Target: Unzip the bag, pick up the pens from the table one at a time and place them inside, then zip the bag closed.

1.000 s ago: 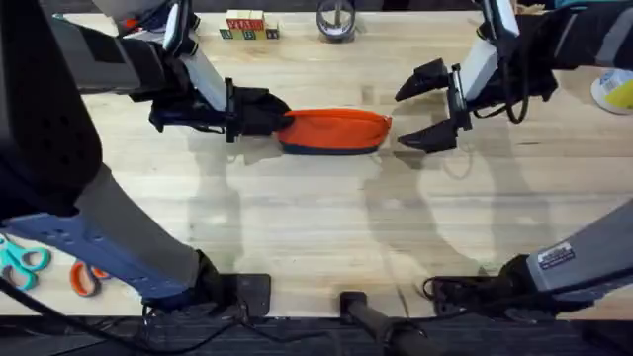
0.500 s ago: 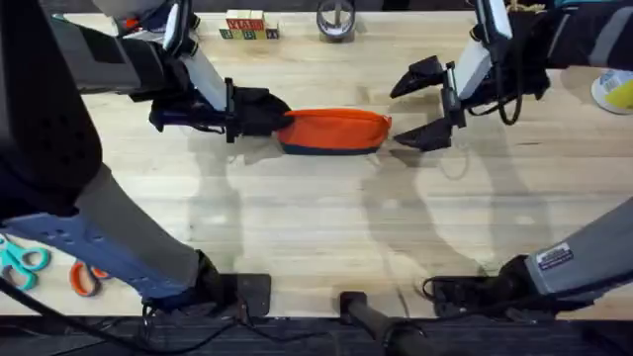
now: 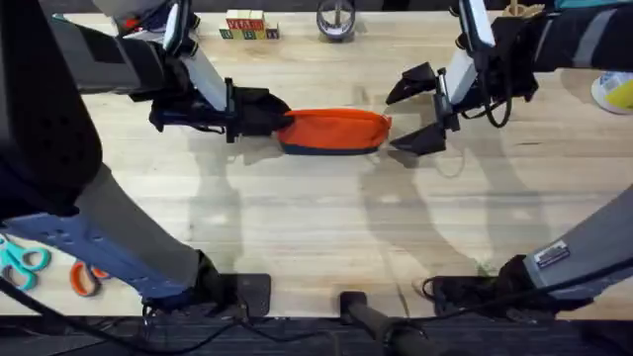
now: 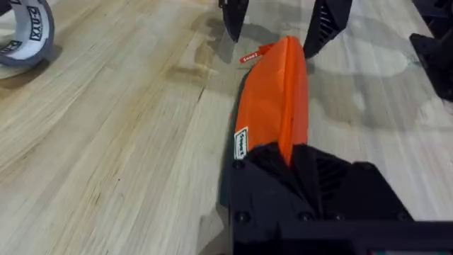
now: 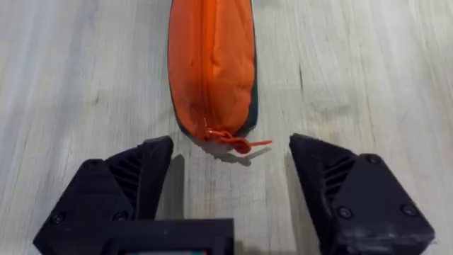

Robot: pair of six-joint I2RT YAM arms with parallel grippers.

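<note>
The bag [image 3: 334,131] lies lengthwise across the far middle of the table [image 3: 316,227], orange on top with its dark strip along the near edge, and its zipper runs closed along the top seam as seen from the right wrist camera. The left gripper [image 3: 259,112] is clamped on the bag's left end; in the left wrist view its black fingers [image 4: 297,170] pinch the orange fabric near a small white label, with the rest of the bag stretching away from them. The right gripper [image 3: 413,111] sits just off the bag's right end with its two fingers spread wide and holding nothing, one finger on the far side and one on the near side of the bag's tip. From the right wrist camera the small orange zipper pull [image 5: 233,142] sticks out of the end of the bag, above the wood between the open fingers but not touching either. A roll of tape [image 3: 336,20] and some small blocks [image 3: 247,25] sit at the far edge of the table, and two pairs of scissors [image 3: 49,267] lie near the left arm's base
</note>
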